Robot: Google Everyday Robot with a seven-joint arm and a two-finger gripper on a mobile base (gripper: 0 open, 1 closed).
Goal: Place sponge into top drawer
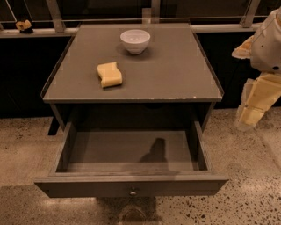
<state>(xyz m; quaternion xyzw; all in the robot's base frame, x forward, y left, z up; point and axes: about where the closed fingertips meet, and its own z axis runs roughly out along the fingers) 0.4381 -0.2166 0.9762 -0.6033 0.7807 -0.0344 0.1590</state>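
The pale-yellow sponge (109,74) lies flat on the grey table top (175,70), left of centre and in front of the white bowl (135,40). The top drawer (88,188) is pulled out wide below the table top. Its inside is bare, and a small round knob (133,191) sits at the middle of its front panel. My gripper (253,107) hangs at the right edge of the view, beyond the table's right side, well above the height of the table top. It is far from the sponge and holds nothing that I can see.
A small yellowish lump on a dark base (24,25) sits on the ledge at the far left. A railing with slanted posts (55,13) runs behind the table. Speckled floor (246,176) surrounds the drawer.
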